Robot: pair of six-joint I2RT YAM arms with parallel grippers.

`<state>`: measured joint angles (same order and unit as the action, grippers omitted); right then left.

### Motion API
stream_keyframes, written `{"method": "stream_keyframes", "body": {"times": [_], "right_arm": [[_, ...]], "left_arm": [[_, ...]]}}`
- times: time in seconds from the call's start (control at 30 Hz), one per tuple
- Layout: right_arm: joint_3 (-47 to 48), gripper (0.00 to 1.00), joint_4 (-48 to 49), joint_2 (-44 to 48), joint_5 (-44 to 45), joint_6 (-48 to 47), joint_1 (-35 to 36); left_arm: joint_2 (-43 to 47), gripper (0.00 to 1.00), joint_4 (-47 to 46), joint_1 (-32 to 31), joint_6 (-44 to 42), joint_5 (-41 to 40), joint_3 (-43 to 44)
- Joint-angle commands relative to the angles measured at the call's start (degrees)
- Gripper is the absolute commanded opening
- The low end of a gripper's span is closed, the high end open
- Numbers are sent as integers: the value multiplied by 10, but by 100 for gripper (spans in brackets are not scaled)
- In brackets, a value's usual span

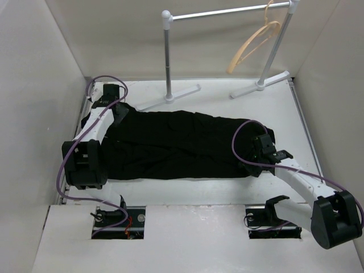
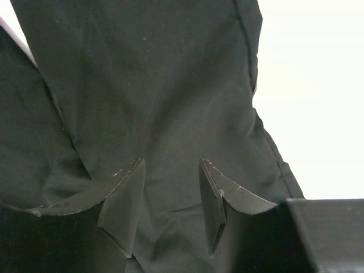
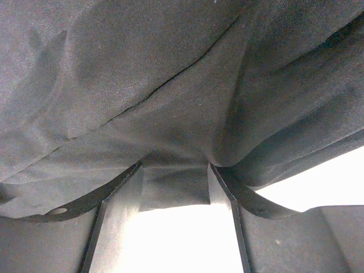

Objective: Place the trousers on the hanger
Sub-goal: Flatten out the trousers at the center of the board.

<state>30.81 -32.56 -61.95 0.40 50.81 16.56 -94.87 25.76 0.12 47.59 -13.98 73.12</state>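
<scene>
The black trousers (image 1: 182, 142) lie flat across the middle of the table, long side running left to right. The tan hanger (image 1: 233, 63) hangs by its hook from the right end of the white rack's rail, far from both arms. My left gripper (image 1: 118, 114) is above the trousers' left end. In the left wrist view its jaws (image 2: 170, 165) stand apart with creased black cloth (image 2: 159, 85) between and below them. My right gripper (image 1: 263, 142) sits at the trousers' right end. Its jaws (image 3: 174, 170) are open, a fabric edge (image 3: 142, 85) lying between the fingertips.
The white tubular rack (image 1: 168, 57) stands at the back on two flat feet, its rail crossing above the table's far edge. White walls close in the left, right and back sides. Purple cables loop off both arms.
</scene>
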Motion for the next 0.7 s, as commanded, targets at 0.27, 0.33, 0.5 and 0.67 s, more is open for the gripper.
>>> {"method": "stream_keyframes", "body": {"times": [0.27, 0.33, 0.5, 0.67], "right_arm": [[443, 27, 21, -78, -41, -100, -184], [460, 27, 21, -76, -44, -101, -190], [408, 33, 35, -118, -18, -102, -222], [331, 51, 110, -160, -13, -102, -289]], "left_arm": [[6, 41, -6, 3, -3, 12, 30], [18, 41, -11, 3, -4, 7, 22], [-5, 42, -11, 11, -4, 14, 29], [-44, 43, -16, 17, -10, 14, 50]]}}
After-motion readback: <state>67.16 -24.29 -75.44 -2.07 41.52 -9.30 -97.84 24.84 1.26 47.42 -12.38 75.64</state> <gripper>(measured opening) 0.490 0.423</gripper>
